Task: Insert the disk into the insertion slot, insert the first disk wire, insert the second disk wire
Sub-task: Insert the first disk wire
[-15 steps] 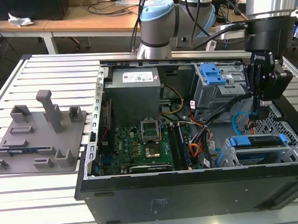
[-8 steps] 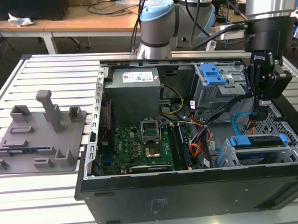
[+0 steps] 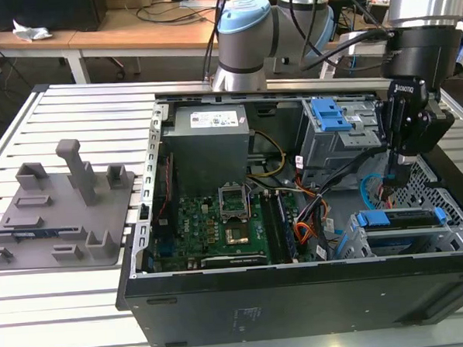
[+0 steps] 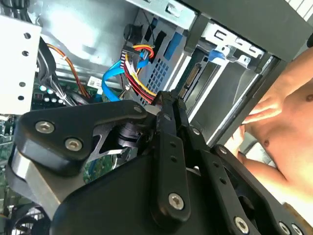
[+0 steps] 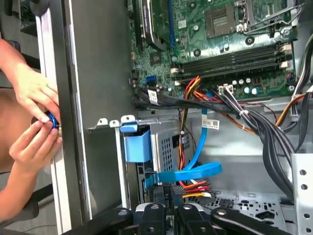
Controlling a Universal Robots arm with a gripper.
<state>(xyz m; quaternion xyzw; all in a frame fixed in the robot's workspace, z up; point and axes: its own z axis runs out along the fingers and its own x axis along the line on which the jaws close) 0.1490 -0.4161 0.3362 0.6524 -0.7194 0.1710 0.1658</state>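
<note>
Nearest the lens in the second wrist view, the pincer [image 4: 168, 99] has its jaws drawn narrow, tips against the red-and-yellow wire bundle [image 4: 138, 73] beside a blue flat cable [image 4: 110, 81]; I cannot tell whether a plug is clamped. From the exterior view I see the disk [image 3: 397, 218] seated in the insertion slot [image 3: 455, 238] at that view's right, just below the pincer. The first wrist view adds a person's hands [image 5: 29, 93] outside the case wall [image 5: 93, 98].

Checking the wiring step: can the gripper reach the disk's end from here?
Probably yes: the gripper, shut on a wire plug, hangs above the disk with the case open; only loose cables lie near.
</note>
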